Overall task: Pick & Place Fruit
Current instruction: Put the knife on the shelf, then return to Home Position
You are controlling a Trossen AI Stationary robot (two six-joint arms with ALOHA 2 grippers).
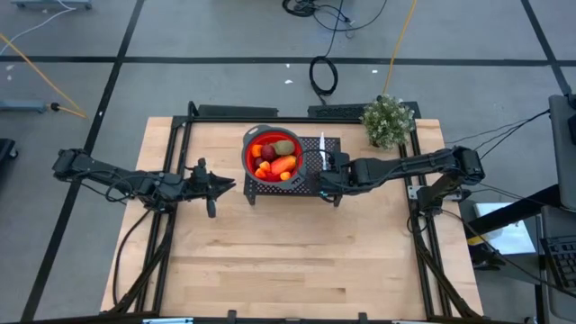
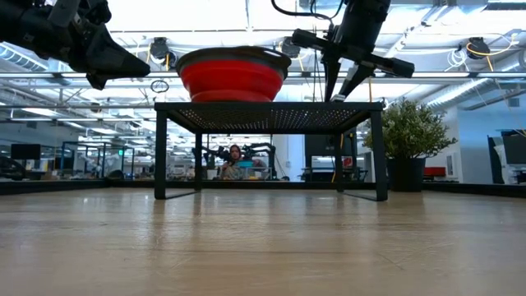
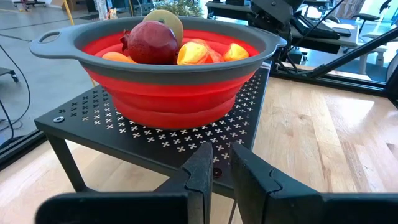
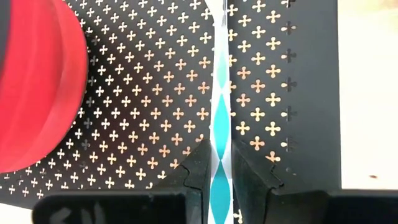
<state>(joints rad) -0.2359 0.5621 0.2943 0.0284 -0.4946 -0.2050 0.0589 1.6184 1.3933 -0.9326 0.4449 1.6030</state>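
Observation:
The fruit (image 1: 274, 160) lies heaped in a red bowl with a grey rim (image 1: 247, 148) on a black perforated stand (image 1: 306, 184). In the left wrist view I see a dark red piece (image 3: 151, 42), a greenish one (image 3: 165, 18) and orange ones (image 3: 193, 53). A knife (image 1: 321, 148) lies on the stand to the right of the bowl. My right gripper (image 1: 324, 174) is down at the knife, slightly open around it. My left gripper (image 1: 229, 184) hovers left of the stand, slightly open with nothing in it, pointing at the bowl (image 3: 174, 93). My right gripper has the knife between its two fingers, on the stretch with a teal diamond pattern (image 4: 221, 155). The fingers (image 4: 199, 168) come slanting down from the table's right and straddle the knife's width. The knife lies flat on the stand (image 4: 155, 93), beside the bowl (image 4: 37, 87).
A small potted plant (image 1: 389, 120) stands at the table's far right corner, behind the stand. The stand's legs (image 2: 160, 156) reach down to the wooden table top. Bare wood (image 1: 288, 261) spreads over the near half of the table.

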